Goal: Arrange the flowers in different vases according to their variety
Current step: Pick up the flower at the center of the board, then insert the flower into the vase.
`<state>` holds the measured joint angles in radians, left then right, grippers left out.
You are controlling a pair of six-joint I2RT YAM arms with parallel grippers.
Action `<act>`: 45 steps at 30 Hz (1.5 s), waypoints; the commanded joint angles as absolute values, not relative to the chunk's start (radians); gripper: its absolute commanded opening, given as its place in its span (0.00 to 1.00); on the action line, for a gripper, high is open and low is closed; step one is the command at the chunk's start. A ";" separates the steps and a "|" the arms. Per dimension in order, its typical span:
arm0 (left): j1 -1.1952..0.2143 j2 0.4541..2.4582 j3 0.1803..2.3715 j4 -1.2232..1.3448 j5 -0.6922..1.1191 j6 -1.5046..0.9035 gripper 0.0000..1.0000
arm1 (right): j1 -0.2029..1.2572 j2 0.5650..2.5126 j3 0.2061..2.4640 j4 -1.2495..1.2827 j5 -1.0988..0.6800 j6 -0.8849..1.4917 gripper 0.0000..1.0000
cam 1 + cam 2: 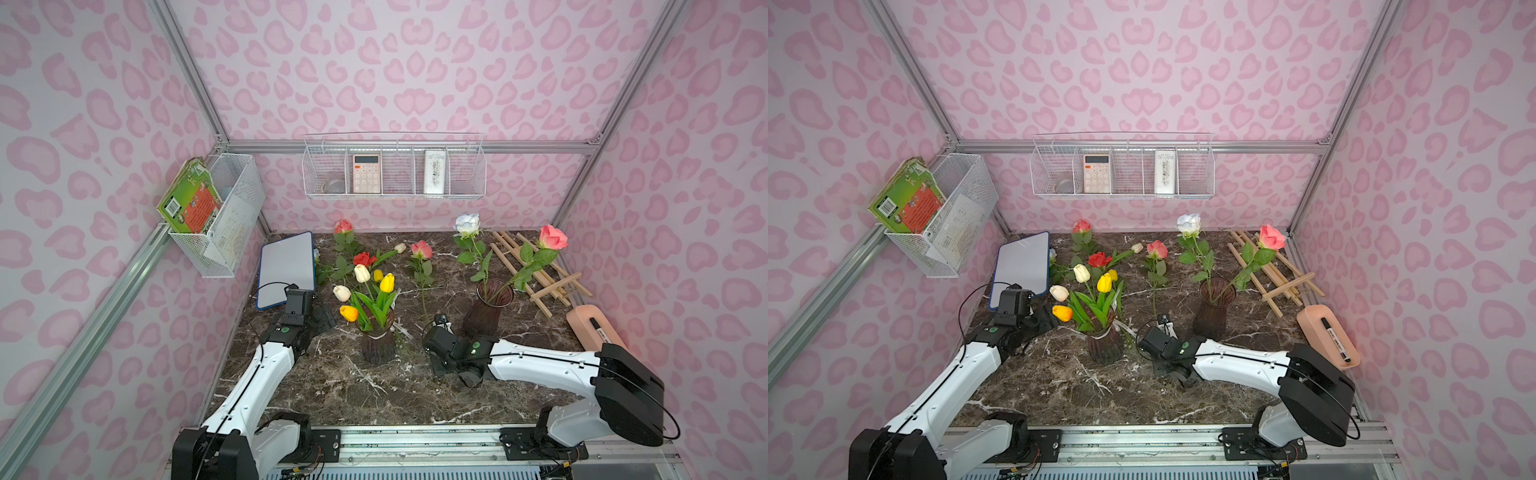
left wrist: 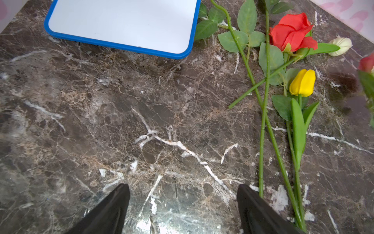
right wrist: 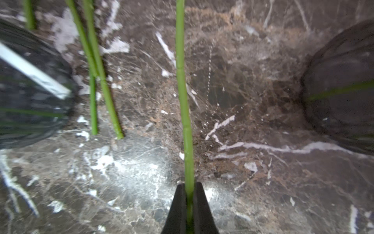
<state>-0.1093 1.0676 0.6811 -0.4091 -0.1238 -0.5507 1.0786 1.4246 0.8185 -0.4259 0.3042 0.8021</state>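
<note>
The left gripper hangs over a dark brown, white-veined marble tabletop, its two black fingers spread wide. Beyond lies a blue-rimmed white board. Beside it lie a red fabric rose, a yellow tulip and a white tulip bud, their green stems crossing.

Counter: carries vases, loose flowers, a board, a lattice and a tray.
Tulip vase: left of centre, with tulips standing in it.
Rose vase: right of the tulip vase and slightly farther back, with two roses in it.
Loose rose: lies between the vases, its stem end in the right claw.
Other loose flowers: lie behind the tulip vase, stems crossing.
Board: back left corner, with the left claw before it.
Lattice: back right, behind the rose vase.
Tray: right edge, with a marker on it.
Back-wall basket: holds a calculator.
Left-wall basket: holds a book.
</note>
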 commanded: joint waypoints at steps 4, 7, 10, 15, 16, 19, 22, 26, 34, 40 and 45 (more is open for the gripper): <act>-0.109 1.036 0.675 -0.412 -0.105 -0.558 0.88 | 1.077 1.313 0.809 -0.263 0.314 0.682 0.00; -0.109 1.014 0.684 -0.421 -0.090 -0.568 0.88 | 1.078 1.242 0.786 -0.168 0.292 0.622 0.00; -0.108 0.976 0.698 -0.438 -0.047 -0.589 0.88 | 1.077 1.153 0.728 -0.040 0.288 0.553 0.00; -0.109 0.887 0.763 -0.487 0.048 -0.619 0.89 | 1.058 1.017 0.631 0.167 0.245 0.445 0.00; -0.108 0.869 0.783 -0.499 0.068 -0.623 0.90 | 1.052 0.995 0.616 0.200 0.232 0.422 0.00; -0.110 0.828 0.855 -0.540 0.109 -0.626 0.92 | 1.028 0.952 0.586 0.282 0.180 0.375 0.00; -0.110 0.803 0.932 -0.552 0.166 -0.619 0.95 | 1.007 0.940 0.584 0.343 0.105 0.318 0.00; -0.110 0.805 1.042 -0.527 0.285 -0.620 0.99 | 1.003 0.943 0.610 0.373 0.083 0.248 0.00; -0.155 0.966 1.274 -0.397 0.546 -0.683 0.99 | 0.964 0.901 0.643 0.365 0.058 0.199 0.00; -0.376 1.172 1.505 -0.387 0.598 -0.627 0.97 | 0.923 0.840 0.644 0.293 0.053 0.183 0.00; -0.552 1.294 1.592 -0.335 0.555 -0.580 0.85 | 0.892 0.777 0.634 0.236 0.037 0.189 0.00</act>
<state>-0.4988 1.2541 1.5650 -0.3866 0.5591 -0.6250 0.8993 0.8009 0.6373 0.2646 0.0551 0.1989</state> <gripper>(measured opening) 0.879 0.077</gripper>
